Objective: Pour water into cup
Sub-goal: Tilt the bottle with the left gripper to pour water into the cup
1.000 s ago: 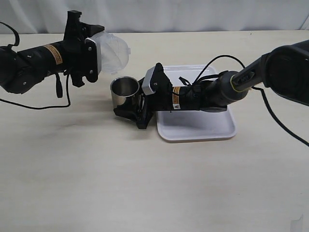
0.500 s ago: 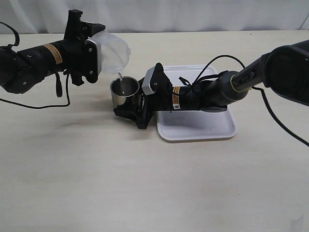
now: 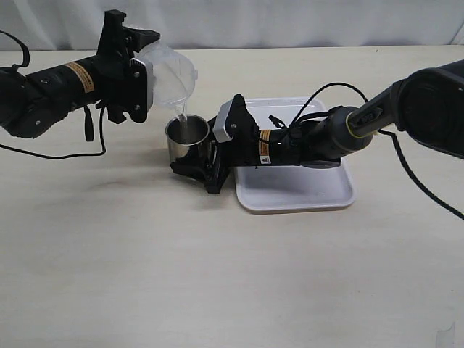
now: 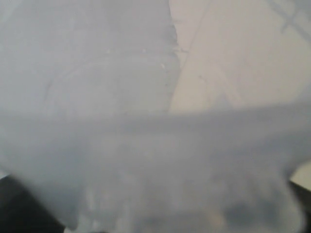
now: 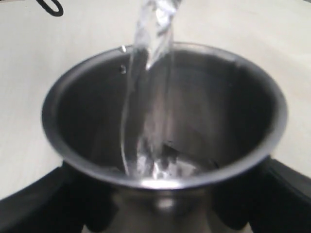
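My left gripper (image 3: 142, 78) is shut on the tall translucent plastic container (image 3: 171, 75) and holds it tipped over, mouth down toward the cup. A thin stream of clear water (image 3: 180, 112) falls from its rim into the shiny steel cup (image 3: 187, 139). My right gripper (image 3: 197, 154) is shut on the cup, which stands upright on the table just left of the tray. In the right wrist view the water (image 5: 148, 77) runs into the cup (image 5: 214, 102) and pools at the bottom. The container (image 4: 121, 145) fills the left wrist view as a grey blur. No label shows.
A white tray (image 3: 319, 194) lies on the table right of the cup, under the right arm. Black cables run along both arms. The pale tabletop (image 3: 217, 275) stretches toward the front.
The left gripper has tipped the container further. One second ago no water fell; half a second ago a thin trickle began; now a steadier stream runs into the cup. The right arm has not moved.
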{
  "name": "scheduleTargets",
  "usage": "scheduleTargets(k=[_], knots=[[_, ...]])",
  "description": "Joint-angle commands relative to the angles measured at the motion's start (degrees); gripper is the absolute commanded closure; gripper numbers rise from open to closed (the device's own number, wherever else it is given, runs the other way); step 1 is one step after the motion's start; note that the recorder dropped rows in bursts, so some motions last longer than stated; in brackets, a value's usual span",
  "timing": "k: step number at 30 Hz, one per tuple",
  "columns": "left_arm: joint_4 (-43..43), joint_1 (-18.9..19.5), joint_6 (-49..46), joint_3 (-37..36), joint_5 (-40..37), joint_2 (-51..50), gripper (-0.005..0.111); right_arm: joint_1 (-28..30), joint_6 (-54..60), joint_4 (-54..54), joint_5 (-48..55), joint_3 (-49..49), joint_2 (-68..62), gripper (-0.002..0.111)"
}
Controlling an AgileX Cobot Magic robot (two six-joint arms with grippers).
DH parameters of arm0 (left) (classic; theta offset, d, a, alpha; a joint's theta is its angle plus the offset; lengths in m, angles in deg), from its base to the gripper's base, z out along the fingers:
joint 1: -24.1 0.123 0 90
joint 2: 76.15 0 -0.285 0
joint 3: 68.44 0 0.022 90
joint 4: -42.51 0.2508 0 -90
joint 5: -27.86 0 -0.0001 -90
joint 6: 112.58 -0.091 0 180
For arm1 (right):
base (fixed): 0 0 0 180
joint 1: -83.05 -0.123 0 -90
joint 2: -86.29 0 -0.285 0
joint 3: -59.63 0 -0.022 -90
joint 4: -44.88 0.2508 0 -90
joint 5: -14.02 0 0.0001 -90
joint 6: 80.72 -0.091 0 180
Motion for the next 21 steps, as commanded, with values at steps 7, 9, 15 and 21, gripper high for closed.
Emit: scheduleTargets(k=[7,9,15,21], knots=[[-0.90,-0.47,-0.13,1.92,1.80,0.77,0.107,-0.01,-0.50,-1.65,1.78,0.00,-0.34,0.104],[-0.90,-0.47,-1.52,1.92,1.77,0.77,0.107,-0.01,-0.50,-1.65,1.78,0.00,-0.34,0.104],[-3.14,-0.47,-3.38,2.58,1.16,0.77,0.107,-0.01,-0.50,-1.65,1.78,0.00,-0.34,0.104],[-3.29,-0.47,-3.99,2.85,1.30,0.77,0.107,-0.01,-0.50,-1.65,1.78,0.00,-0.34,0.104]])
